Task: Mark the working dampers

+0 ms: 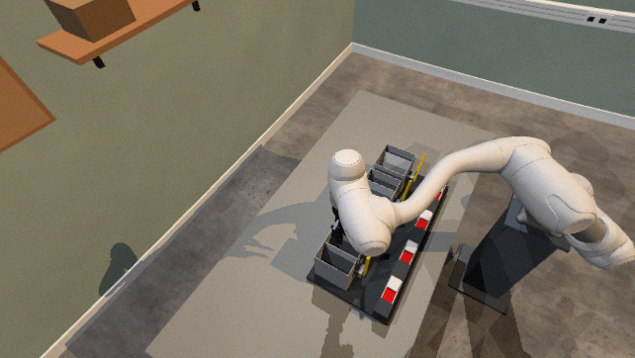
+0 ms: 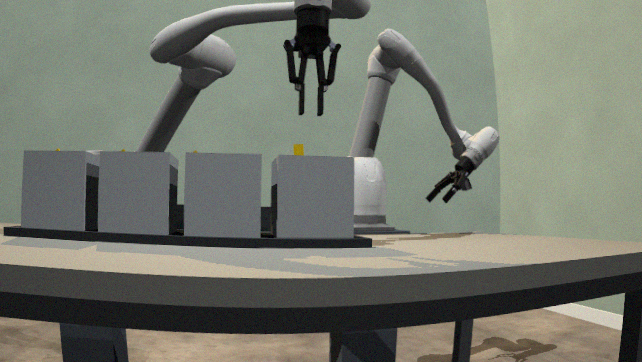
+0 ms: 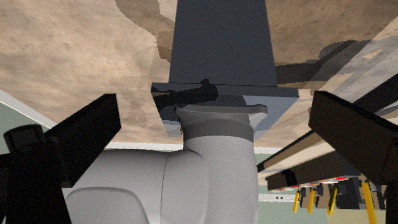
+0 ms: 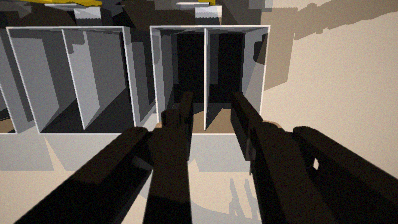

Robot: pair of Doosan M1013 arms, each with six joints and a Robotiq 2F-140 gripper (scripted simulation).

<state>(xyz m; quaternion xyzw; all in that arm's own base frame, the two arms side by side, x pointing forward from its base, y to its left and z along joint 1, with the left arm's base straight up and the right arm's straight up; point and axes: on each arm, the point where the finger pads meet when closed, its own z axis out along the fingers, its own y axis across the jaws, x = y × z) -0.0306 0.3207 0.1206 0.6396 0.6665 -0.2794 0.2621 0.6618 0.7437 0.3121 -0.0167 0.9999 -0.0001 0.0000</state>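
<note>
A broad pale table (image 1: pixel 198 316) (image 2: pixel 300 292) (image 4: pixel 350 130) carries the duct damper lineup, with the right arm (image 1: pixel 366 213) (image 2: pixel 260 15) arching over it and the left arm (image 2: pixel 430 80) bent down well apart from the row. On the table lies a dark baseboard (image 1: pixel 363 294) (image 2: pixel 300 243), bearing four gray open-topped dampers (image 1: pixel 333 272) (image 2: pixel 315 200) (image 4: pixel 95 150) side by side, each standing behind its own slider.

The left gripper (image 2: pixel 438 199) (image 3: pixel 214 109) hangs tilted, released, its fingers wide apart and nothing in their grip. The right gripper (image 1: pixel 337 231) (image 2: pixel 310 114) (image 4: pixel 212 106) points straight down above the end of the row, fingers partly drawn together yet parted and empty, touching no damper.

Four status sliders (image 1: pixel 389 296) line the board's edge, all showing red beside white covers (image 1: pixel 394 283); the farthest is partly hidden by the arm. Yellow handles (image 1: pixel 366 267) (image 2: pixel 298 149) (image 3: pixel 332 200) stand between dampers and sliders, one rising higher than the rest in the exterior view.
</note>
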